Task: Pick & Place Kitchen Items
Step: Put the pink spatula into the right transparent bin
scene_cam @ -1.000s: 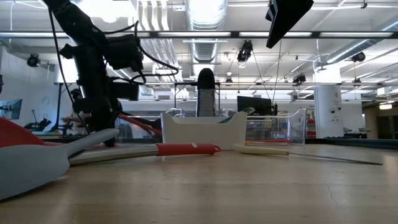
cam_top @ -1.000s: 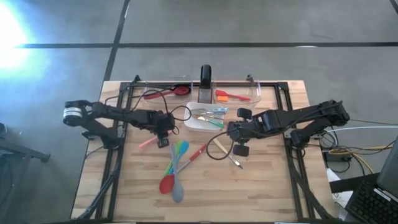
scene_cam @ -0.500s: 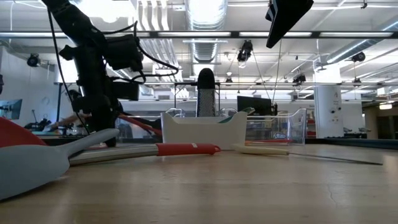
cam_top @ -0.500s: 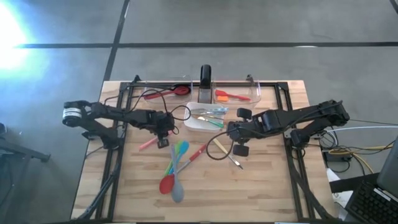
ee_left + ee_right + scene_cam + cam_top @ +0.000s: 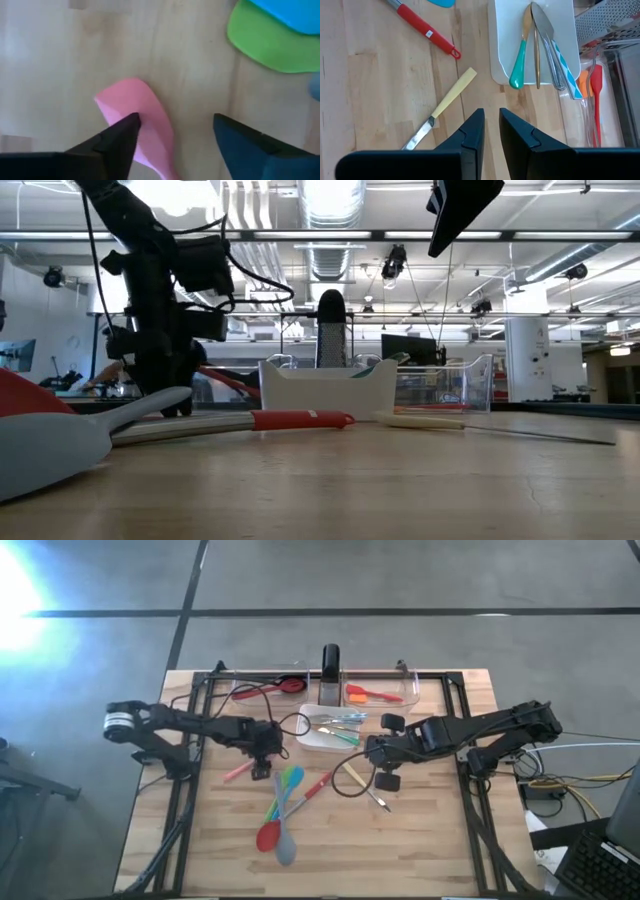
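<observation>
wooden table (image 5: pixel 430 840) carries scattered utensils (image 5: pixel 283 808), white dish (image 5: pixel 318 738), clear bins (image 5: pixel 385 692).

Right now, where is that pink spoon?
In the high view the pink spoon lies on the wooden table, left of centre, under the left hand. The green and blue spoons lie just right of it.

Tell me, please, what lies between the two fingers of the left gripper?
In the left wrist view, the open left gripper has the pink spoon lying on the bare wood between its fingers, close against one and apart from the other.
</observation>
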